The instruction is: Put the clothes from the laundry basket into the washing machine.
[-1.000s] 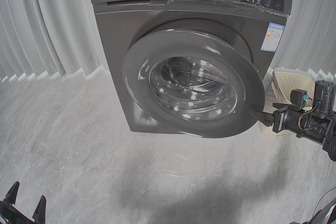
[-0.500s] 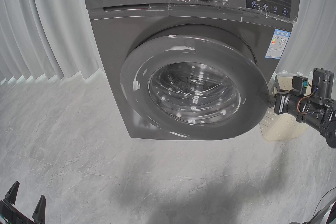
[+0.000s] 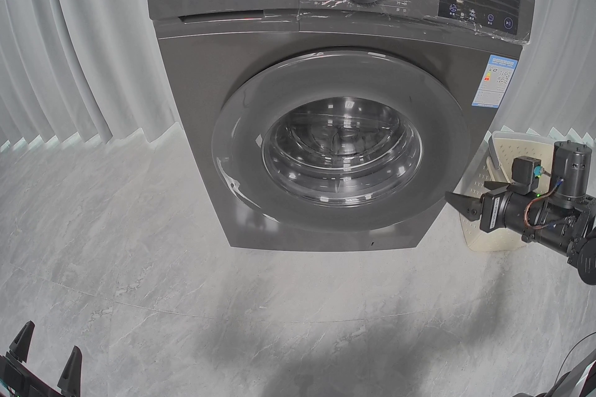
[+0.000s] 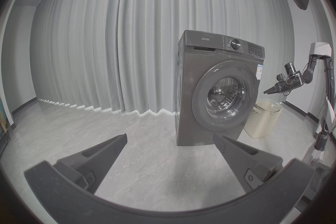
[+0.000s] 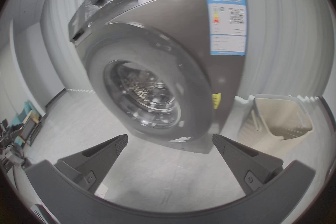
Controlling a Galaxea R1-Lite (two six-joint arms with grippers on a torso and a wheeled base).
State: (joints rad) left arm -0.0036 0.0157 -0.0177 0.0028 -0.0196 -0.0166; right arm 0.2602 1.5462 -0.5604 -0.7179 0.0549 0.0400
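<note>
The grey washing machine (image 3: 248, 75) stands in front of me with its round door (image 3: 340, 141) lying flush against the front. The cream laundry basket (image 3: 528, 150) sits on the floor at its right side, and the part of its inside seen in the right wrist view (image 5: 283, 118) holds no clothes. My right gripper (image 3: 465, 200) hangs open beside the door's right rim, a little apart from it, with nothing between its fingers (image 5: 245, 161). Low at the near left, my left gripper (image 3: 51, 337) is open and empty. Through the door glass (image 5: 147, 95) I see only the drum.
Grey curtains (image 3: 81, 32) hang behind and beside the machine. The tiled floor (image 3: 155, 268) stretches open in front of it and to its left. The basket (image 4: 262, 118) stands close against the machine's right side.
The door, ajar one second ago, has swung flush against the machine. My right gripper was at the door's right rim half a second ago and is now lower and apart from it. The head view shifted slightly.
</note>
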